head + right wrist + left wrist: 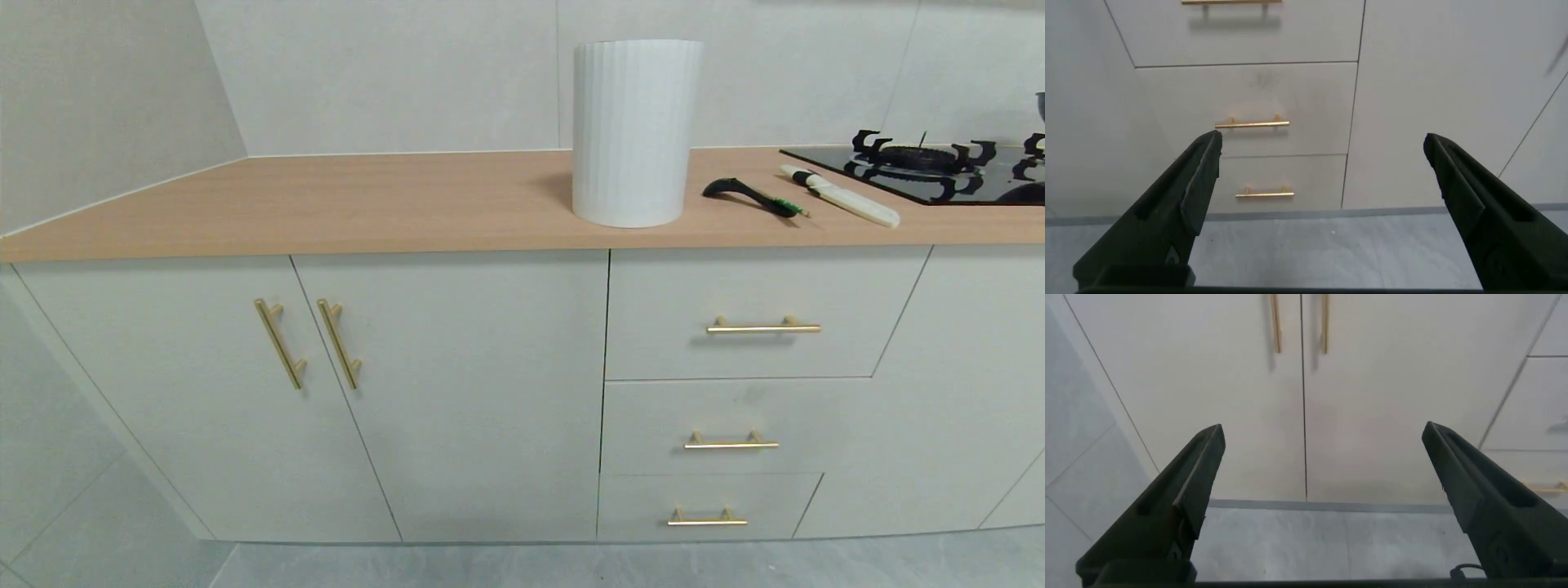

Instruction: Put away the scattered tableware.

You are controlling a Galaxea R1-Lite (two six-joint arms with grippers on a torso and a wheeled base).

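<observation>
A pale tiled wall (392, 73) backs a long wooden countertop (326, 204), and under it runs a row of light grey cabinets over a grey tiled floor (571, 567). The double doors (457, 392) sit to my left with two slanted brass handles (279, 343) side by side. A stack of three drawers (735, 351) sits to my right, each with its own brass bar.

On the countertop a tall white ribbed container (633, 135) stands upright near the middle. At the far right end lies a black glass stove (922, 167) with dark pan supports. Between the container and the stove lie the two loose pieces. One is a white knife (841, 196) with a dark band near one end, just beside the stove's edge. The other is a black peeler (751, 196) with a green tip, near the container and apart from the knife.

My left gripper (1323, 433) is low in front of the double doors, its fingers spread wide with nothing between them. My right gripper (1323, 140) is low in front of the lower drawers, spread just as wide and holding nothing.
</observation>
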